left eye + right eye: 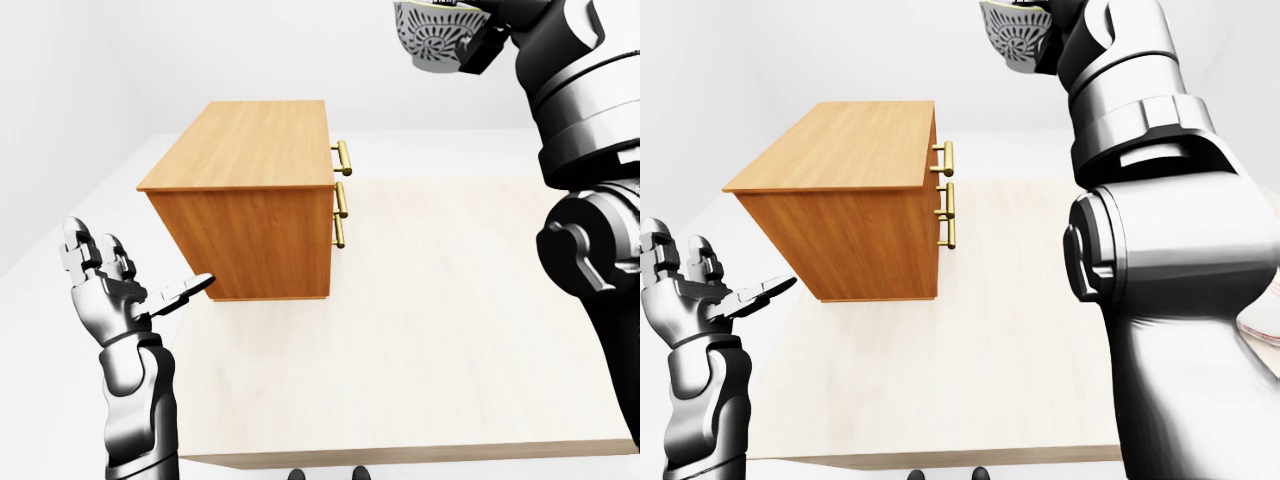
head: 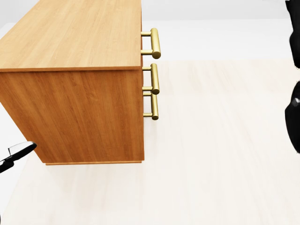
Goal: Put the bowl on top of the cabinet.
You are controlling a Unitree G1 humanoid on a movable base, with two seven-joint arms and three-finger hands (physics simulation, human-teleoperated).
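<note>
A grey-and-white patterned bowl (image 1: 438,36) hangs at the top edge of the left-eye view, high above the table and to the right of the cabinet. My right hand (image 1: 478,42) is shut on it, fingers wrapped at its right side. The wooden cabinet (image 1: 250,195) stands on the pale table (image 1: 450,330), its flat top (image 1: 245,145) bare, brass handles (image 1: 341,190) facing right. My left hand (image 1: 130,280) is open at the lower left, its thumb pointing toward the cabinet's lower left corner without touching it.
My right arm (image 1: 1160,250) fills the right side of the right-eye view and hides that part of the table. The table's near edge (image 1: 400,455) runs along the bottom. White floor and walls surround it.
</note>
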